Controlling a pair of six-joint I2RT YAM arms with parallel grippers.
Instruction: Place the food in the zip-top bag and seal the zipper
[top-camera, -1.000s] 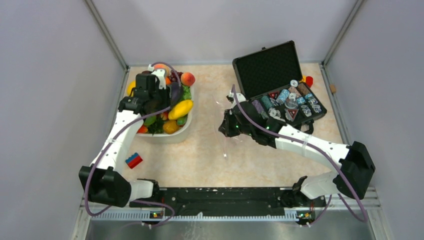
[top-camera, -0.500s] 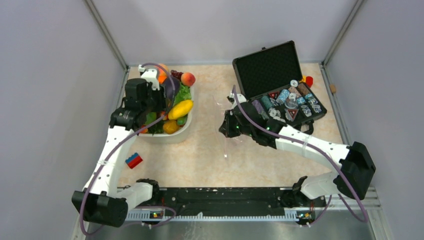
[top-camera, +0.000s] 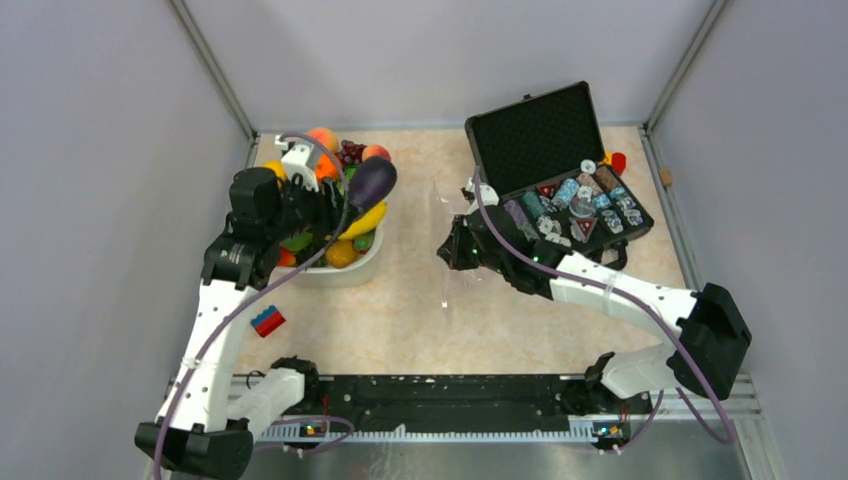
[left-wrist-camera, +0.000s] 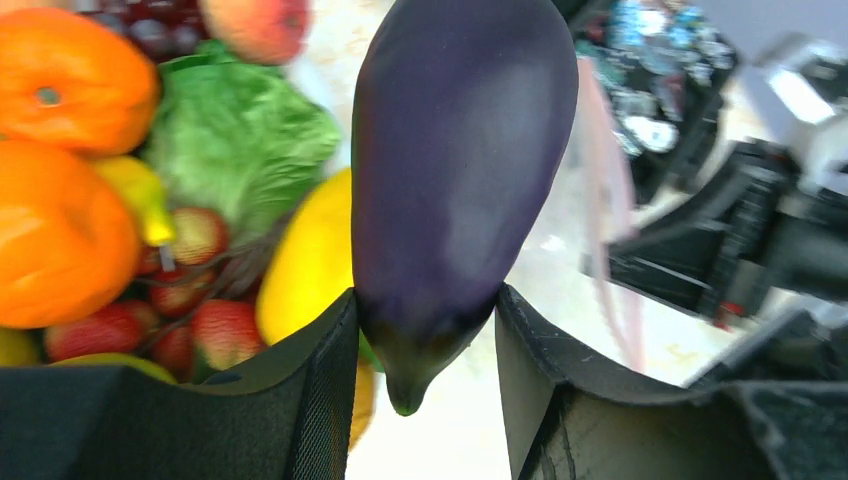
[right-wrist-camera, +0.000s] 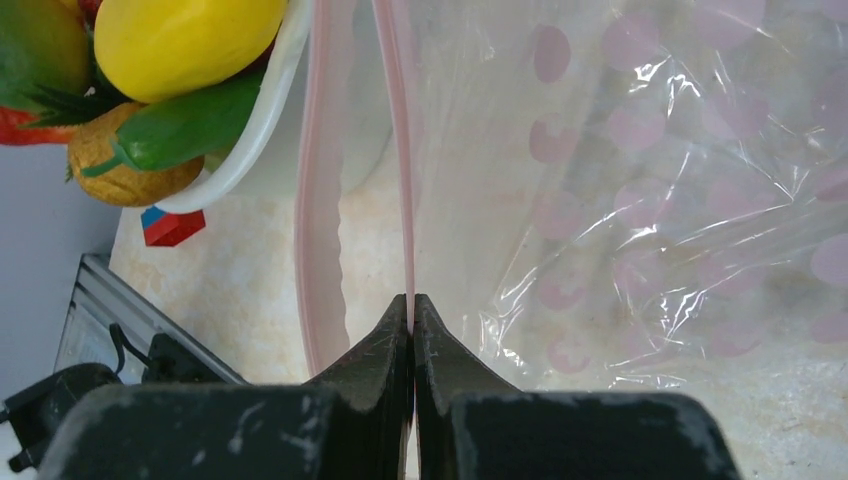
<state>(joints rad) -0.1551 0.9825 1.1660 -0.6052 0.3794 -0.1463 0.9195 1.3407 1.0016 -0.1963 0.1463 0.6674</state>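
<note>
My left gripper (left-wrist-camera: 425, 305) is shut on the stem end of the dark purple eggplant (left-wrist-camera: 455, 160), which hangs lifted above the right rim of the white basin (top-camera: 340, 272); the top view shows the same eggplant (top-camera: 371, 182). Still in the basin lie the green lettuce (left-wrist-camera: 240, 150), the yellow mango-like fruit (top-camera: 366, 217) and a peach (top-camera: 375, 152). My right gripper (right-wrist-camera: 412, 300) is shut on one pink zipper (right-wrist-camera: 400, 150) strip of the clear zip-top bag (right-wrist-camera: 640, 200), holding it up on edge. The bag's mouth gapes toward the basin.
An open black case (top-camera: 560, 170) of chips and dice stands at the back right, just behind the right arm. A small red and blue block (top-camera: 267, 320) lies on the table in front of the basin. Grey walls close in the left, back and right sides.
The left gripper has lifted the eggplant out of the basin and swung it rightward toward the bag. The right gripper has stayed where it was, shut on the bag's strip.
</note>
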